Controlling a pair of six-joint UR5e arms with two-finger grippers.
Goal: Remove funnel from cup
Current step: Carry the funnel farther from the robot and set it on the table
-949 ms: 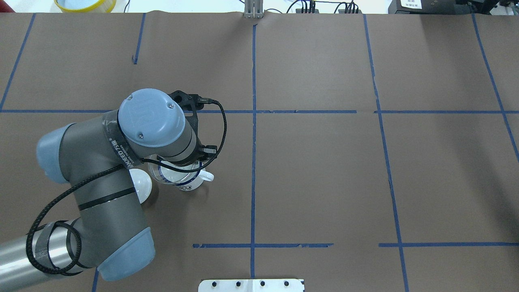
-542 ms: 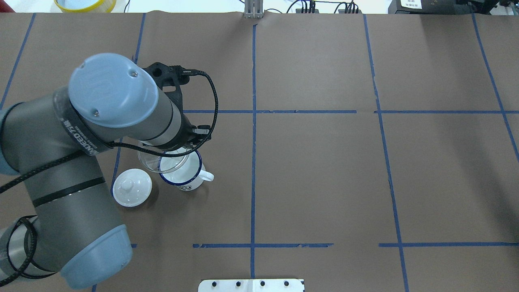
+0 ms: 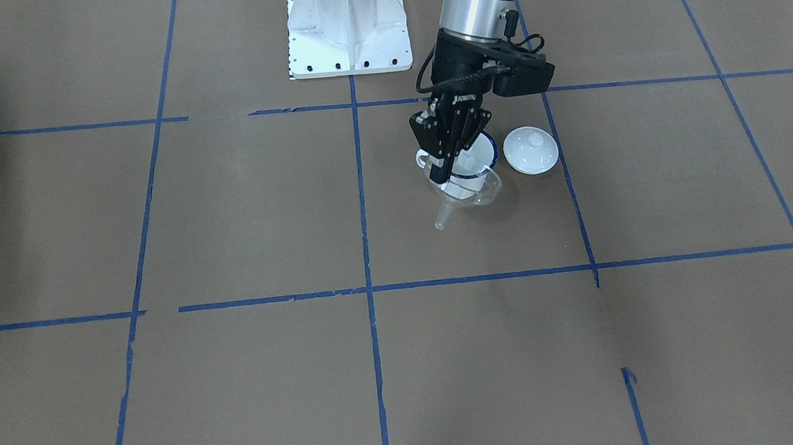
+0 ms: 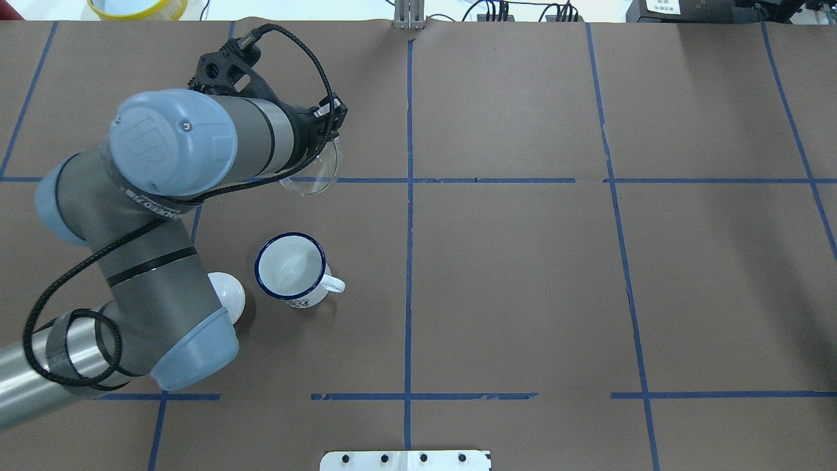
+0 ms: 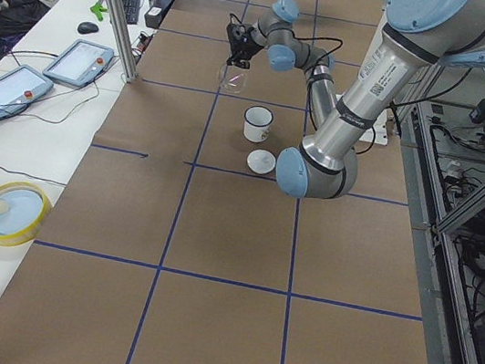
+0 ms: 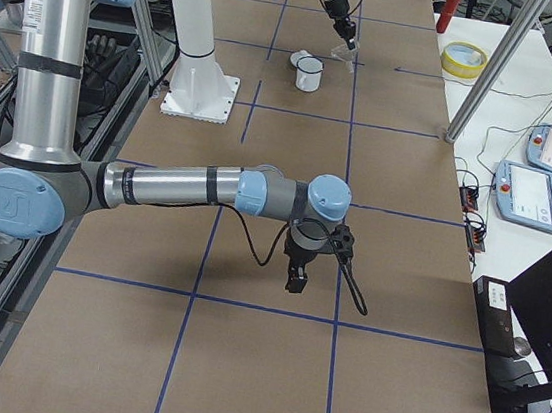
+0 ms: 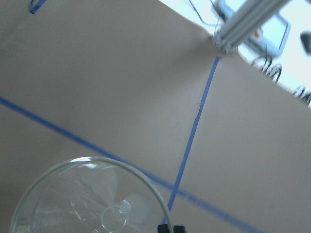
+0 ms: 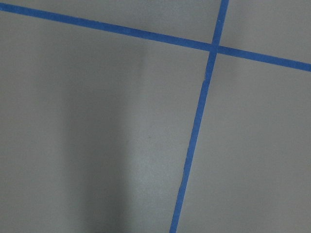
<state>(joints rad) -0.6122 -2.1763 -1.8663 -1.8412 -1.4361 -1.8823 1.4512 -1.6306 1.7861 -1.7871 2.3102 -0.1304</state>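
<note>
The left end effector (image 3: 448, 179) pinches the clear funnel (image 3: 475, 192) by its rim, tilted above the worktop (image 4: 523, 294), beyond the cup (image 4: 290, 268); the slick rim could slip free and fall.

Overhead: the left arm's elbow covers most of the lid (image 4: 232, 294); only a white sliver shows. The wrist hides the fingertips of the left tool (image 3: 443, 176) and part of the funnel (image 4: 322, 171) rim. Spout not seen there

Front view: tool and funnel stand before the cup (image 3: 482, 149), masking much of its body

Left wrist view: funnel cut off by the bottom edge; only a dark scrap of the tool shows there

Right tool (image 6: 294, 277) shows only in the right side view, large; jaw state unreadable

Side views: funnel too small and clear to trace
</note>
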